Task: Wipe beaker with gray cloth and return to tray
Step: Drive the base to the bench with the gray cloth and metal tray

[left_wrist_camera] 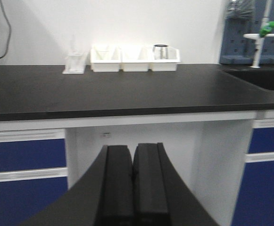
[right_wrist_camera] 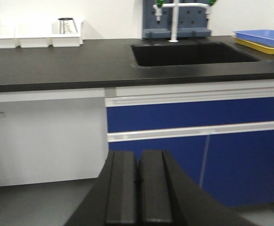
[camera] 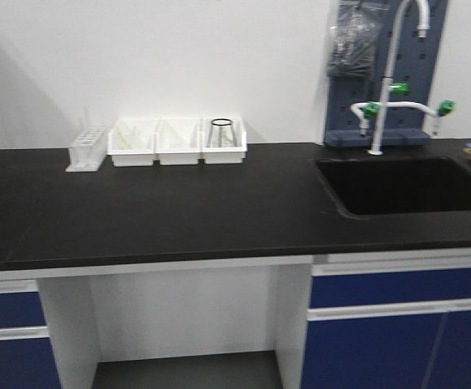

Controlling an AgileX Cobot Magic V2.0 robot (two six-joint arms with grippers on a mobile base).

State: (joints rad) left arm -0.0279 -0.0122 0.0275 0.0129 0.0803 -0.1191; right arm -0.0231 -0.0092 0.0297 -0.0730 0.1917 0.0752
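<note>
Along the back wall of the black worktop (camera: 178, 203): three white bins (camera: 177, 142) side by side, touching. The rightmost holds clear glassware with a dark rim (camera: 221, 132). A clear rack (camera: 87, 148) stands just left of the bins.

Right end of worktop: sunken black sink (camera: 405, 185), with a white faucet (camera: 393, 73) with green knobs behind it and a blue-grey pegboard (camera: 344, 97) on the wall. A blue pan (right_wrist_camera: 264, 36) lies on a yellow one at the far right edge.

Left hand (left_wrist_camera: 133, 188): low, facing the open knee space under the worktop. Fingers pressed together, nothing between them.

Right hand (right_wrist_camera: 137, 188): low, before the blue cabinet doors (right_wrist_camera: 198, 155). Fingers likewise pressed together, empty.

Beaker and tray: in the rightmost bin and at the far right edge.
</note>
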